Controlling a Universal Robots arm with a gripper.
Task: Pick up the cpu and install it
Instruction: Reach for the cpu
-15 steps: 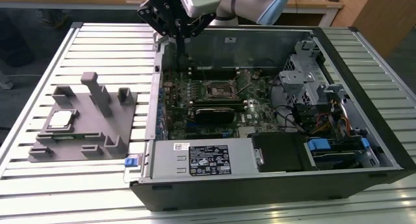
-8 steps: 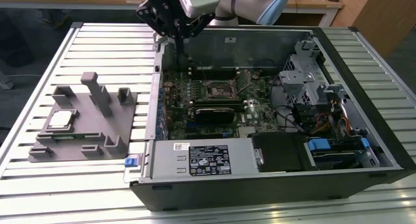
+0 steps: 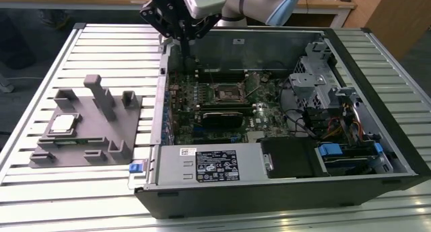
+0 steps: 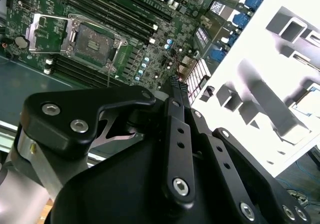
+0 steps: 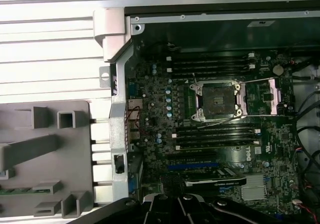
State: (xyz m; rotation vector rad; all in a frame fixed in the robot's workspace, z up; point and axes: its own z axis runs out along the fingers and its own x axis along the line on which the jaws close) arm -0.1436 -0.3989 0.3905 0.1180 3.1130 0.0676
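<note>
While the one gripper (image 3: pixel 183 49), closed on nothing, hangs over the open computer case's (image 3: pixel 269 201) far corner, the single cpu (image 3: pixel 62 122) lies on one grey fixture (image 3: pixel 101 141), toward its edge at the exterior view's left.

Silvery cpu (image 3: pixel 62 122), grey fixture (image 3: pixel 75 152), green motherboard (image 3: pixel 195 111).

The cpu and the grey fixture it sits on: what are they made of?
The cpu looks metal on top: pale and silvery with a soft sheen, though only its lid shows. The fixture looks like matte grey plastic, with even colour, no glint and blocky moulded or printed shapes. Painted metal cannot be ruled out.
</note>
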